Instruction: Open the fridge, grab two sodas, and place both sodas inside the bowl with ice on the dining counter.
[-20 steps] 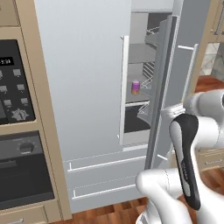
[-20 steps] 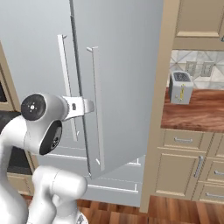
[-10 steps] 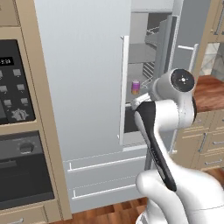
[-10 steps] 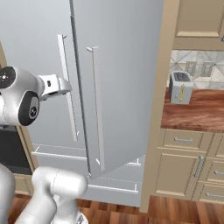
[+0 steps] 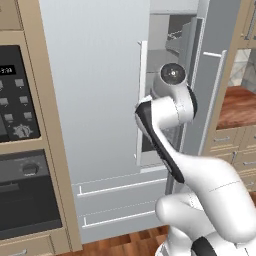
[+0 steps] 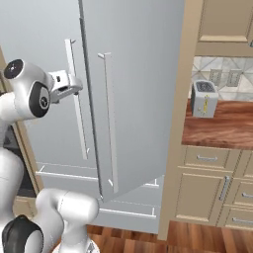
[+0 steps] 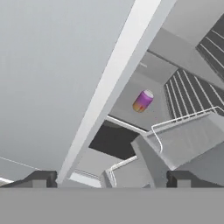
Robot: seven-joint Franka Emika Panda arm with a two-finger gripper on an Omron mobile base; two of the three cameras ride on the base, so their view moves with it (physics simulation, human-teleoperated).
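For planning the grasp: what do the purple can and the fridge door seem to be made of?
The small purple-and-orange can looks like smooth painted metal: a plain cylinder with a pale, lighter top. The tall pale grey fridge door looks like matte brushed metal, flat and without glare. The rendering leaves both uncertain.

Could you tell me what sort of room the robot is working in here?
A home kitchen, apparently: a tall grey fridge with one door open, a black built-in oven in tan cabinetry, and a toaster on a wooden counter.
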